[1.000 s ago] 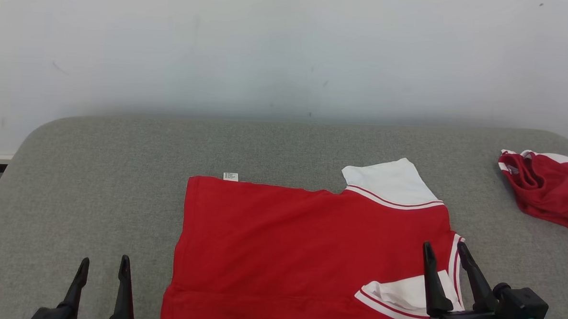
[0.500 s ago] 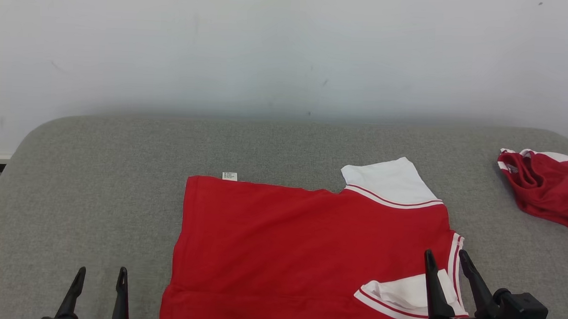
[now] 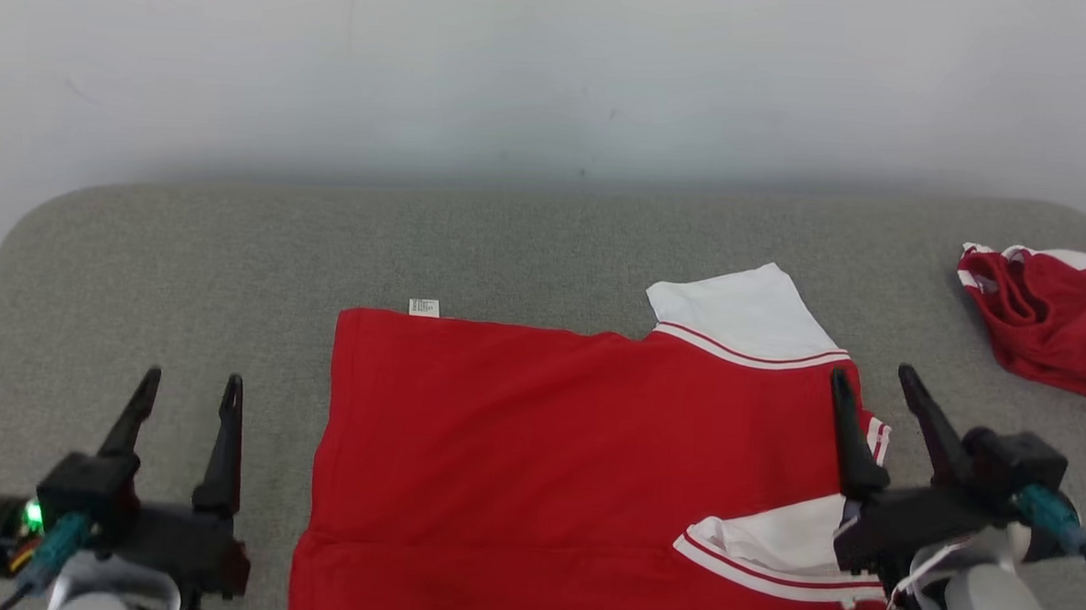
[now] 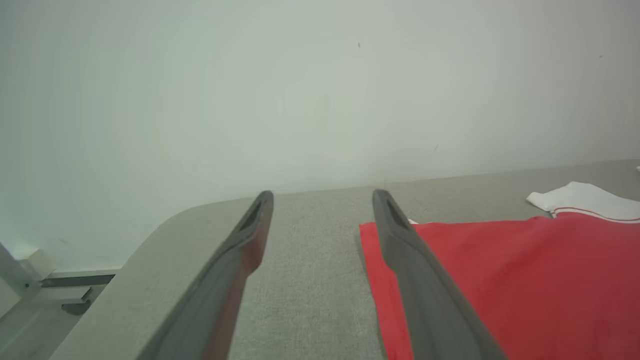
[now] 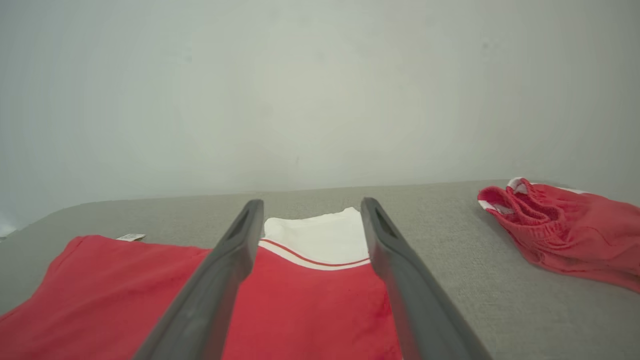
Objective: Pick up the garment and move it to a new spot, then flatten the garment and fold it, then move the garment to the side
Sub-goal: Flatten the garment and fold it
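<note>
The red shirt lies flat on the grey counter, my left pincer and right pincer are wide apart and empty, so I should pinch its edges low and fold slowly.

- Red shirt with white, red-striped sleeves lies flat at the desk's front edge.
- Far sleeve points toward the back edge; near sleeve is folded onto the body.
</note>
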Tool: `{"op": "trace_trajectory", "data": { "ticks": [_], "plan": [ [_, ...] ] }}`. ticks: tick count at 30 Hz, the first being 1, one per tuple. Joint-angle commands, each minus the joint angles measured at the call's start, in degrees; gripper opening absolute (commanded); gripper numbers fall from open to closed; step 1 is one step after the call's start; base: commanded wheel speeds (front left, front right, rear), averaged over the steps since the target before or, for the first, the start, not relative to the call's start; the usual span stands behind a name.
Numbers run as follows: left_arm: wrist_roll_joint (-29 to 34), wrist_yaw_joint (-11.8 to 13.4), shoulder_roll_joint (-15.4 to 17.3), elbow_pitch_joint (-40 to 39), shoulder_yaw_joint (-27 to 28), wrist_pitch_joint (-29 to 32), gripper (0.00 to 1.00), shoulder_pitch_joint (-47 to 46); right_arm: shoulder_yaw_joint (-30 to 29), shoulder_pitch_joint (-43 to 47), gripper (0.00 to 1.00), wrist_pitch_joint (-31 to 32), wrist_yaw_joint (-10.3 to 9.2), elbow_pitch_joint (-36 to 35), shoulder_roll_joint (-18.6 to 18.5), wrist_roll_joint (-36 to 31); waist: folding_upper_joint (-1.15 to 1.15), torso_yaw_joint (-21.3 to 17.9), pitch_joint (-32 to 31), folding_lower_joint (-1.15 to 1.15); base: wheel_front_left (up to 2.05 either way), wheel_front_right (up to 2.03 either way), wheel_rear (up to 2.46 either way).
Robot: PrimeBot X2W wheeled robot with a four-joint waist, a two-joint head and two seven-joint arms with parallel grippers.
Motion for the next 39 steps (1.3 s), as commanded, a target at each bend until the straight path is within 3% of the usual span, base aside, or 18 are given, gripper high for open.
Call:
{"op": "trace_trajectory", "data": {
  "ticks": [1,11,23,32,39],
  "plan": [
    [-0.94,-0.50,0.84,1.05,-0.73,0.74,1.00,-4.04,0.11,-3.59,1.00,0.65,-0.16,1.70,-0.91,-0.48,0.00,-0.76,3.59,0.00,0.00,0.00,0.00],
    [-6.95,-1.25,3.40,10.09,-8.92,4.94,1.00,-21.14,1.16,-20.16,1.00,3.53,-0.16,13.15,-3.77,-1.31,0.00,-0.38,11.76,0.00,0.00,0.00,0.00],
    [-25.02,-1.21,10.90,19.36,-25.98,14.63,1.00,-36.40,7.41,-37.81,1.00,6.41,-0.16,28.21,-6.70,-1.11,0.00,0.09,18.85,0.00,0.00,0.00,0.00],
    [-33.50,-1.22,11.76,23.26,-36.12,17.74,1.00,-42.90,12.77,-48.76,1.00,8.95,-0.16,39.61,-7.27,-0.61,0.00,0.95,22.58,0.00,0.00,0.00,0.00],
    [-37.23,-1.22,11.94,26.95,-40.96,19.84,1.00,-47.80,15.18,-54.87,1.00,12.32,-0.16,46.06,-6.68,0.02,0.00,1.23,23.91,0.00,0.00,0.00,0.00]
  ]
}}
